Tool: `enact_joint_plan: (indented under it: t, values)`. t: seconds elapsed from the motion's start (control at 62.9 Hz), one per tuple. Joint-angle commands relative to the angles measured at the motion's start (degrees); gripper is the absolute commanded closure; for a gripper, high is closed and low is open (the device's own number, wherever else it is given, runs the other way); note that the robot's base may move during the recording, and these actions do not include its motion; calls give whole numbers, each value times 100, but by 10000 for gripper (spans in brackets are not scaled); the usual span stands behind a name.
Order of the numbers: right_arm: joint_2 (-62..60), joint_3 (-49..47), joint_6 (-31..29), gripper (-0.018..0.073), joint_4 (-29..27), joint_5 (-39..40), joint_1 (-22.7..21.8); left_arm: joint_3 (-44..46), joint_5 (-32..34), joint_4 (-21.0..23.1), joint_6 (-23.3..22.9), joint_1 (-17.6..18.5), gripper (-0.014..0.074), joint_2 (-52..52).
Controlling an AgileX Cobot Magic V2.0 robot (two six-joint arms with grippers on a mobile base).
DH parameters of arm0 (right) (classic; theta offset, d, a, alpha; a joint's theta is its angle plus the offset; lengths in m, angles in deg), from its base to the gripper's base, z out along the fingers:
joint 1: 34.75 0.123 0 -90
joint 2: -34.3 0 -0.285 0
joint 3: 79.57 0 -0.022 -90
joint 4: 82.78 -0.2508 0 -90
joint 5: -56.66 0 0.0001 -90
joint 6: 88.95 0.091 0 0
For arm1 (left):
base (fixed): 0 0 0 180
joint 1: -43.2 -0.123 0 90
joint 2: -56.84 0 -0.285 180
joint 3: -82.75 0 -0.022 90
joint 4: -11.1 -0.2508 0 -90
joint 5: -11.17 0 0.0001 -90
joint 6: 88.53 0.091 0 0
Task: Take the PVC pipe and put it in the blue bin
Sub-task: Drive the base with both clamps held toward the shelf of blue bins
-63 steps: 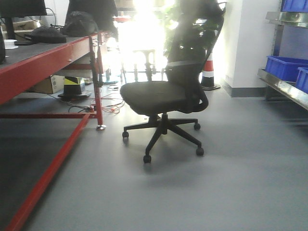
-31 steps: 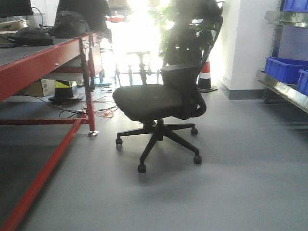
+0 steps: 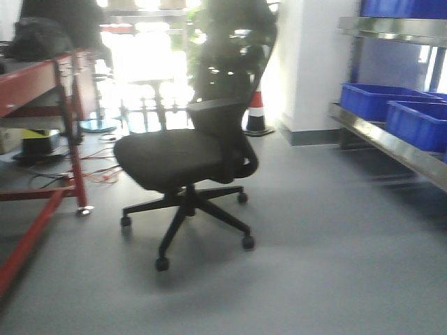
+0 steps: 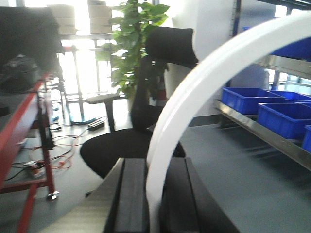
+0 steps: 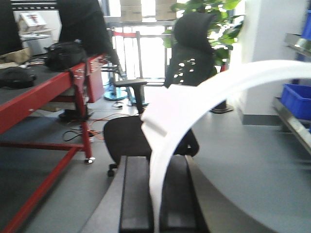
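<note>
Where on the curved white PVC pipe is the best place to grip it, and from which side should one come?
Grip the PVC pipe on the stretch where its arc runs almost straight, coming in line with it so the fingers close on its two flanks. The left end effector and right end effector hold it so, the curve rising clear beyond.

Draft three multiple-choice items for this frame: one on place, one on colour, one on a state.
1. Where do the blue bins sit? A on a trolley; B on the steel shelf at right; C on a pallet.
2. What colour is the PVC pipe? A orange; B grey; C white.
3. What is the left gripper doing? A open, empty; B clamped on the pipe; C gripping a cloth.
B: bins line the right-hand shelf. C: the curved pipe shows white in both wrist views. B: the pipe runs between its fingers.
</note>
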Motion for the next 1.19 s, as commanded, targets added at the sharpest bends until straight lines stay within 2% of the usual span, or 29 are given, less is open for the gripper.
enact_joint_plan:
  t: [0.0,1.177]
  values:
    - [-13,19,-17,727,56,140,2,1,159,15,-7,10,707,-2]
    - [-13,19,-17,727,56,140,2,1,159,15,-7,10,707,-2]
